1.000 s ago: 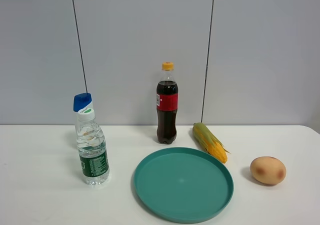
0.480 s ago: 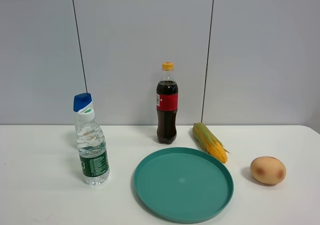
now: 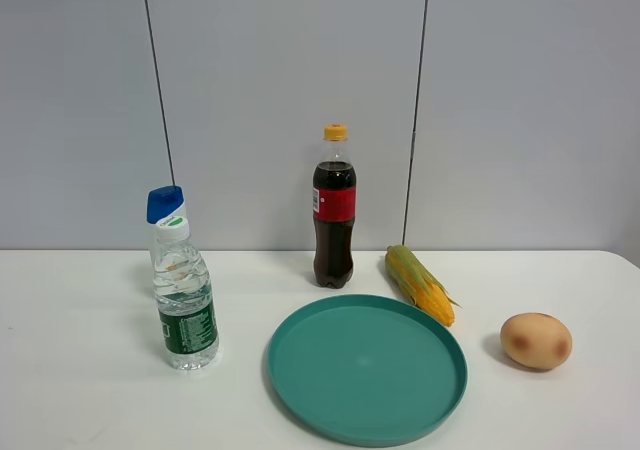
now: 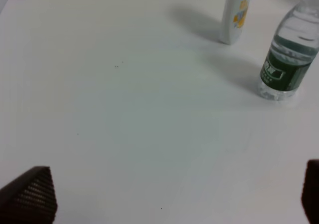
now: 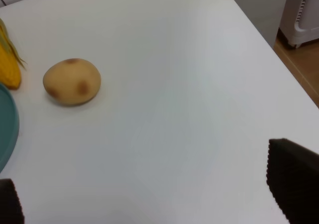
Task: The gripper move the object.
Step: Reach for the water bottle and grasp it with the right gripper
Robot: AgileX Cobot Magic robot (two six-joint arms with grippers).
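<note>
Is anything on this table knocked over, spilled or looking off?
Nothing stands out. The water bottle, cola bottle and shampoo bottle stand upright with caps on, the corn and potato lie beside the teal plate, and no liquid shows on the table.

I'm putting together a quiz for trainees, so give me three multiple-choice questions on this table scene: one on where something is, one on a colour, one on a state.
1. In the high view, the shampoo bottle stands where relative to the water bottle?
A) just behind it
B) far to its right
C) in front of it
2. The cola bottle has a cap that is:
A) white
B) orange
C) blue
3. The left gripper has its jaws:
A) shut on the water bottle
B) shut on nothing
C) wide apart

Answers:
1 A, its blue cap shows over the water bottle's shoulder.
2 B, orange sits above the dark drink.
3 C, the tips sit at opposite edges of the wrist view.
</note>
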